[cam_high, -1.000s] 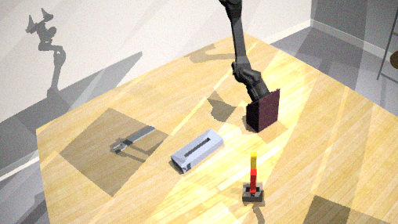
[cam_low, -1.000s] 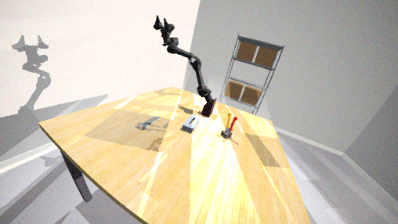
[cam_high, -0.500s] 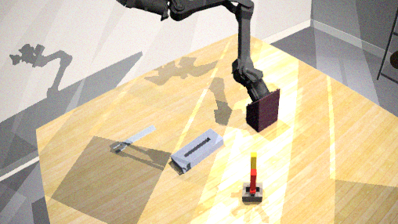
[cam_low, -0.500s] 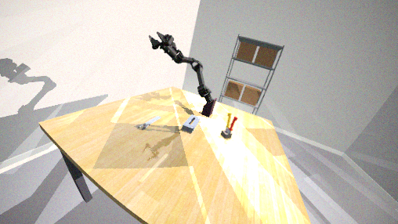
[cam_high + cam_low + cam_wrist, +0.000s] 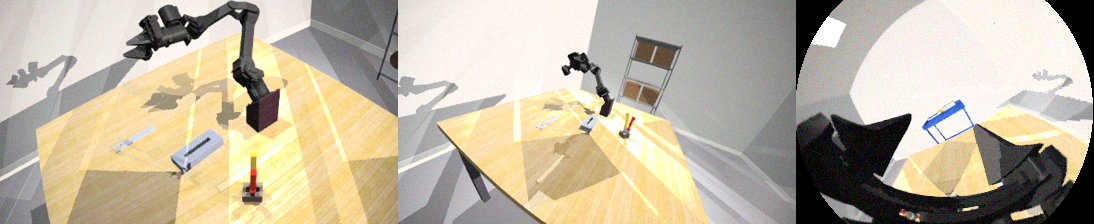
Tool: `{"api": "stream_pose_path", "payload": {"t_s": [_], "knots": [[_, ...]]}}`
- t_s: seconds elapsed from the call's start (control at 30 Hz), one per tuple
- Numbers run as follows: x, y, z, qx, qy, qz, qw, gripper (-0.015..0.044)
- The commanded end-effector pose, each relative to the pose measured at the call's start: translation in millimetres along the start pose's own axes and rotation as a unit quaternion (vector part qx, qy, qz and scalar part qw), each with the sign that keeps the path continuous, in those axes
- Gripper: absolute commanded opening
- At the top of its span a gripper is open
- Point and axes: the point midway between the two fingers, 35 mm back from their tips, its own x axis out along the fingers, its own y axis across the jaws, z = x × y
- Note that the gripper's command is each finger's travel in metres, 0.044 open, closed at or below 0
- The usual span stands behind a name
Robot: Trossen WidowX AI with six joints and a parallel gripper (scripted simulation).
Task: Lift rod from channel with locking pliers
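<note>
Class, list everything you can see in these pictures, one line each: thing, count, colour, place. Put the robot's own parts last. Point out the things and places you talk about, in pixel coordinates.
table (image 5: 129,196) (image 5: 649,157): one, pale wood, under the small items
block with a slot (image 5: 211,142) (image 5: 586,124): one, light grey, mid-table
flat forked piece (image 5: 140,135) (image 5: 548,122): one, light grey, beside the block
pliers (image 5: 253,178) (image 5: 631,124): one, red and yellow handles, upright in the holder
holder (image 5: 251,198) (image 5: 624,135): one, grey, on the table
shelf rack (image 5: 658,42): one, grey, by the wall
boxes (image 5: 665,56): four, brown, on the rack
blue stand (image 5: 943,116): one, beyond the table
robot arm (image 5: 247,39) (image 5: 599,80): one, black
gripper (image 5: 125,48) (image 5: 943,120): one, black, open, raised
</note>
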Motion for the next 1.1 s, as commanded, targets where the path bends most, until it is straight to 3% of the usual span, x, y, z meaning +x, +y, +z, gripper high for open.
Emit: {"api": "stream_pose_path", "payload": {"t_s": [0.0,0.13,0.37,0.53,0.77,1.07], "knots": [[-4.8,2.0,-9.6,0.021,0.012,-0.001,1.0,0.044],[1.4,7.8,-16.5,0.038,0.031,0.007,0.999,0.044],[45.8,81.0,-97.7,0.181,0.236,0.048,0.954,0.044],[47.8,139.5,-160.2,0.224,0.372,0.041,0.9,0.044],[17.7,212.4,-244.3,0.226,0.529,-0.012,0.818,0.044],[-56.0,276.6,-347.4,0.182,0.657,-0.16,0.714,0.044]]}}
